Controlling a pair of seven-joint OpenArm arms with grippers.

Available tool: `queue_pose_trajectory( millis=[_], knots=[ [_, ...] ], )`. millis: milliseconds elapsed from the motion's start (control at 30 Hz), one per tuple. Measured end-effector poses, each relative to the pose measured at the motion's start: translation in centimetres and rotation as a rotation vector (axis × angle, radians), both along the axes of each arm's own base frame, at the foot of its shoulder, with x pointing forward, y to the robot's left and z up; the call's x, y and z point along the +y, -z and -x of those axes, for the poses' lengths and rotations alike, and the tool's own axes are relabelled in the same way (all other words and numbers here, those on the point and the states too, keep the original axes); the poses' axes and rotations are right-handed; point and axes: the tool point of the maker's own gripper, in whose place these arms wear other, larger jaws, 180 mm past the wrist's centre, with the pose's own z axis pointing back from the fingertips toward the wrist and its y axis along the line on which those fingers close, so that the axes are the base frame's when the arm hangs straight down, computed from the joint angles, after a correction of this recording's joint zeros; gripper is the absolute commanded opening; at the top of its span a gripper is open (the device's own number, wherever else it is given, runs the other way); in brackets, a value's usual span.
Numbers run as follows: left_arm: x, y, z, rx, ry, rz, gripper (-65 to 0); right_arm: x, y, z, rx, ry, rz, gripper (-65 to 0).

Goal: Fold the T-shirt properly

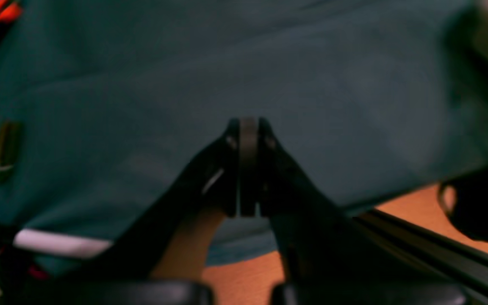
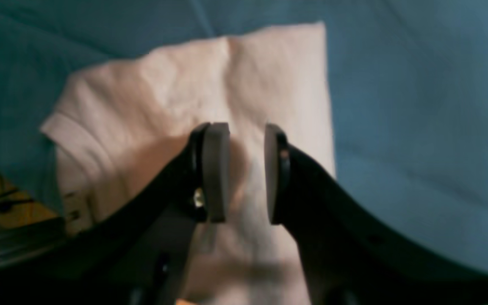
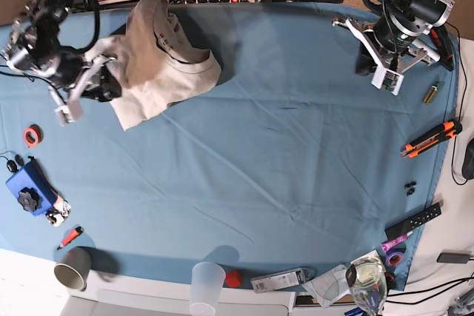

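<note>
**T-shirt bunched at the right gripper; left gripper away from it**

The T-shirt (image 3: pixel 159 64) lies in a crumpled, partly folded heap on the blue cloth (image 3: pixel 281 153), directly in front of the right gripper (image 3: pixel 104 79). In the right wrist view the shirt (image 2: pixel 244 84) spreads beneath and ahead of the fingertips, with one straight edge running along its right side and a ribbed hem or cuff to the gripper's left. The right gripper (image 2: pixel 246 169) has its jaws apart, a clear gap between the grey pads (image 2: pixel 216 169), with nothing between them; it sits well above the fabric, not touching it.

The left gripper (image 3: pixel 378 64) is well apart from the shirt, across the cloth. In its wrist view the left gripper (image 1: pixel 248 165) has its jaws pressed together with nothing visible between them, over bare blue cloth (image 1: pixel 269 76).

Near the left gripper, to its side, lie a small brass-coloured item (image 3: pixel 432 93) and an orange-handled cutter (image 3: pixel 429 138). On the right gripper's side of the cloth lie a red tape roll (image 3: pixel 31 136) and a blue device (image 3: pixel 28 186).
</note>
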Motion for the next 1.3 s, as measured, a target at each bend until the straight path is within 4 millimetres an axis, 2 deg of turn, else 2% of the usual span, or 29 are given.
queue_pose_trajectory(
  millis=[100, 200, 333, 500, 633, 767, 1033, 1200, 1300],
  knots=[
    [0.9, 0.2, -0.1, 0.005, -0.034, -0.037, -65.0, -1.0, -1.5, 1.1, -0.046, 0.028, 0.039, -65.0],
    [2.1, 0.5, 0.2, 0.018, -0.079, -0.086, -65.0, -2.2, -1.2, 3.8, 0.003, 0.051, 0.109, -65.0],
    [3.2, 1.4, 1.3, 0.071, -0.117, -0.131, -65.0, -2.2, -1.9, 5.8, 0.009, 0.046, 0.145, -65.0],
    [5.0, 2.1, 2.8, 0.134, -0.153, -0.198, -65.0, -2.5, -0.9, 8.4, 0.087, 0.046, 0.172, -65.0],
    [7.0, 2.7, 4.4, 0.194, -0.210, -0.282, -65.0, -1.2, 0.6, 10.6, 0.146, 0.071, 0.114, -65.0],
    [6.8, 3.6, 6.5, 0.264, -0.201, -0.274, -65.0, -0.1, 1.9, 12.9, 0.210, 0.102, 0.063, -65.0],
    [6.9, 4.9, 10.8, 0.391, -0.186, -0.289, -65.0, -0.9, 4.8, 19.7, 0.431, 0.171, 0.154, -65.0],
    [7.0, 5.4, 12.8, 0.446, -0.181, -0.295, -65.0, -0.5, 5.6, 22.4, 0.506, 0.190, 0.115, -65.0],
    [7.5, 7.5, 14.6, 0.529, -0.186, -0.289, -65.0, -0.9, 7.0, 23.7, 0.559, 0.227, 0.081, -65.0]
  ],
)
